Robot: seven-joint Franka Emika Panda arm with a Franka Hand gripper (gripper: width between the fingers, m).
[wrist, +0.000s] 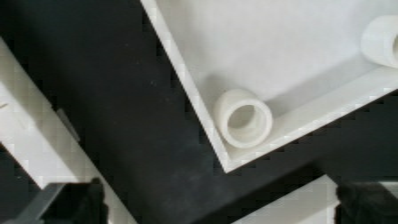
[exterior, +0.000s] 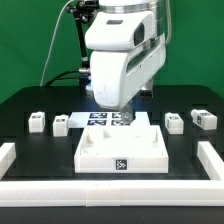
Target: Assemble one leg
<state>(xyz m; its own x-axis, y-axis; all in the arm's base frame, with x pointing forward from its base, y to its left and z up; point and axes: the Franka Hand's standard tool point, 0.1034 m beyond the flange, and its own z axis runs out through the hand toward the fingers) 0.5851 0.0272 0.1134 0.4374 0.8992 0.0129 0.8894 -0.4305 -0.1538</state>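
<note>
Four small white legs lie on the black table in the exterior view: two on its left point(exterior: 37, 122) point(exterior: 62, 125) and two on its right point(exterior: 175, 121) point(exterior: 204, 118). The large white square tray-like piece point(exterior: 122, 150) lies in the middle. My gripper point(exterior: 123, 112) hangs over its near right corner, apart from every leg. In the wrist view my gripper point(wrist: 217, 205) is open and empty, with one dark fingertip point(wrist: 63, 205) at each side. Below it lies a tray corner point(wrist: 302, 70) with a round socket point(wrist: 244, 118). No leg shows in the wrist view.
The marker board point(exterior: 100, 118) lies just behind the tray. Low white rails border the table at the exterior view's left point(exterior: 8, 155), right point(exterior: 213, 160) and front point(exterior: 110, 192). A green wall stands behind the arm.
</note>
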